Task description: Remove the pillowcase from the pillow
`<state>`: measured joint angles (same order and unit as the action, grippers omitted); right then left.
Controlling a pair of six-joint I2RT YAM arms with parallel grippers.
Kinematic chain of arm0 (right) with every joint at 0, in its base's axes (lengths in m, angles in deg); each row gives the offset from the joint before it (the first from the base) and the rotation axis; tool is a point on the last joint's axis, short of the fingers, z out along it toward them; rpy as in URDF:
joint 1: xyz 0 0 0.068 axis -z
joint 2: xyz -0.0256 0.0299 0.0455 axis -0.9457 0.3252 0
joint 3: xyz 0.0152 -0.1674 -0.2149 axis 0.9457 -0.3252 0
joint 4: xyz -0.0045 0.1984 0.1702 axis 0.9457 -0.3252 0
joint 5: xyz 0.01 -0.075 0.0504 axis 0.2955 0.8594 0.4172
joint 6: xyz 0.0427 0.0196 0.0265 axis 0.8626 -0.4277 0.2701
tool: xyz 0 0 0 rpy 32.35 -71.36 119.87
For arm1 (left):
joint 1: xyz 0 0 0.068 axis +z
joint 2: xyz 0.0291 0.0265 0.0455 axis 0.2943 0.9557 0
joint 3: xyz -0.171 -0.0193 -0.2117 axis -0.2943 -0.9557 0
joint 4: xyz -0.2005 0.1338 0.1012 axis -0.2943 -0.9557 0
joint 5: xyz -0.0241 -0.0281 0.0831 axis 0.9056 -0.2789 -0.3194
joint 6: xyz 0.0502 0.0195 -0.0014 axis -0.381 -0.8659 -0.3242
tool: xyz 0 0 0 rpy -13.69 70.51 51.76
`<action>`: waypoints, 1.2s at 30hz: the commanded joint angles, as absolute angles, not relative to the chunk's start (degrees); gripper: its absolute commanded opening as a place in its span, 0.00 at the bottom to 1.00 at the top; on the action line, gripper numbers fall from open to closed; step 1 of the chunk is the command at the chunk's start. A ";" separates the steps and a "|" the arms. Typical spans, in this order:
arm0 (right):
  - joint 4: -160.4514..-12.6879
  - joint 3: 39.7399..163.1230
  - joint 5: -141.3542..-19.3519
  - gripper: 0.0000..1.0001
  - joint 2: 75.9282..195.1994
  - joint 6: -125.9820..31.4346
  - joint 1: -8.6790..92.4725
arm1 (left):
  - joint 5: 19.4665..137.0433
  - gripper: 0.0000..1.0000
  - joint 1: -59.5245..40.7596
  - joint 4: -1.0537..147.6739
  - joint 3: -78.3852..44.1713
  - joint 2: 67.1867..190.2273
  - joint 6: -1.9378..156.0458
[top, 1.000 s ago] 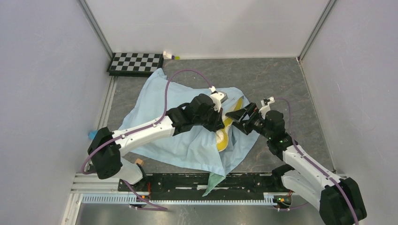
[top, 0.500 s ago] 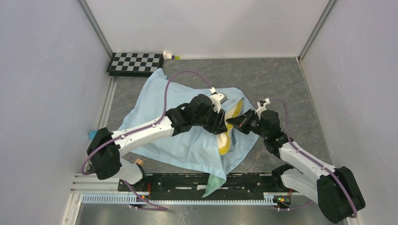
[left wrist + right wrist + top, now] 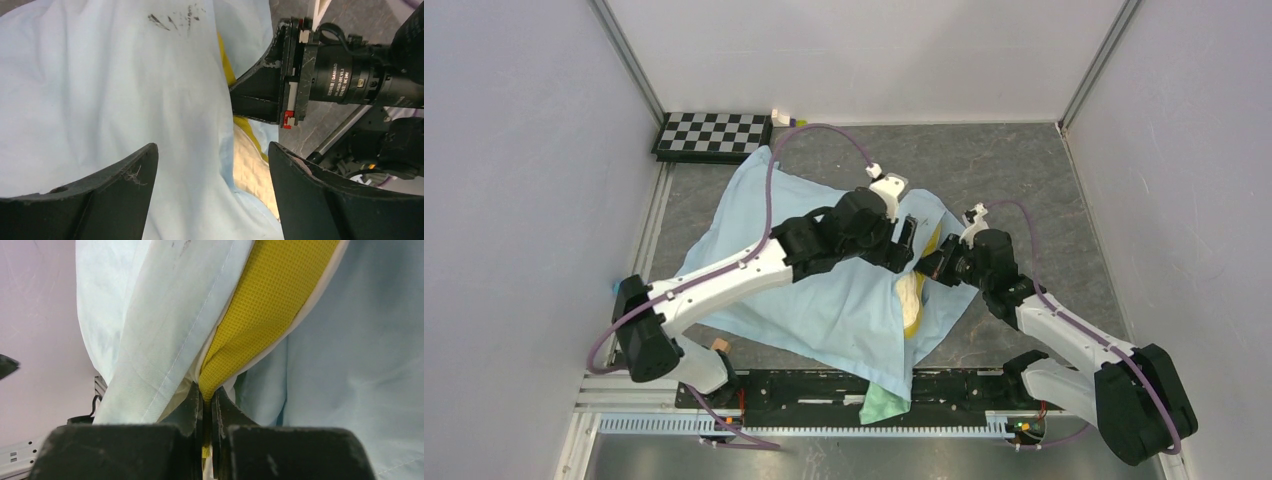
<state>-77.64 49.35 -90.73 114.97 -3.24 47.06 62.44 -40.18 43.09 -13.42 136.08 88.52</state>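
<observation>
The light-blue pillowcase [image 3: 824,300] lies spread over the table middle, still around most of the cream-yellow pillow [image 3: 913,297], whose right edge peeks out. My right gripper [image 3: 927,267] is shut on the pillow's mustard-yellow side band [image 3: 265,305], pinching the mesh between its fingers [image 3: 192,405]. My left gripper [image 3: 908,236] hovers open just above the pillowcase [image 3: 125,90] beside the right one, holding nothing. In the left wrist view the cream pillow [image 3: 250,165] shows past the case's hem, with the right gripper [image 3: 240,97] clamped at its edge.
A checkerboard plate [image 3: 714,134] lies at the back left. A pale green flap [image 3: 885,402] of the case hangs over the front rail [image 3: 804,385]. White walls close in on three sides.
My right gripper closed on the pillow's yellow band. My left gripper let go, opened wide and lifted slightly toward the back.
</observation>
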 commanded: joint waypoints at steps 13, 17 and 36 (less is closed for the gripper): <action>-78.11 51.35 -91.08 0.00 112.56 -7.99 47.01 | 66.64 0.18 -34.46 42.58 -10.85 149.10 88.05; -80.38 51.66 -89.49 0.00 110.90 -10.05 46.96 | 63.73 0.02 -29.53 43.92 -12.32 148.67 88.95; -91.86 57.52 -87.88 0.00 106.51 -16.09 53.30 | 52.66 0.02 -15.36 42.60 -16.50 155.23 87.37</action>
